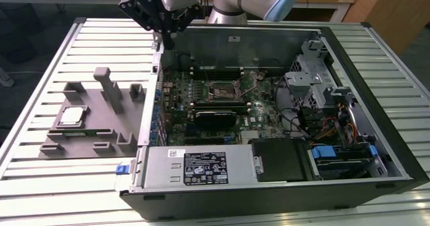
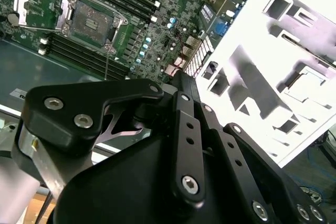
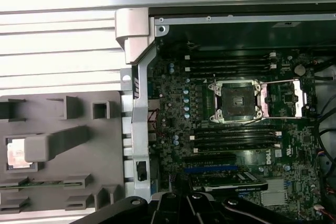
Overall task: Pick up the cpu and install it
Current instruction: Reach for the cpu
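Power supply (image 1: 195,168) is sitting nearest the lens in the exterior view, inside the open computer case (image 1: 269,206). The gripper (image 1: 168,36) is hanging over the case's far wall; it is pressed together. The cpu (image 1: 72,116) is lying well apart from it, in the grey holder (image 1: 100,133) beside the case.

In the second wrist view, the open socket (image 2: 92,22) is showing beyond the gripper's black links.

In the first wrist view, the cpu is resting in its holder pocket, a grey post (image 3: 58,142) partly covering it.
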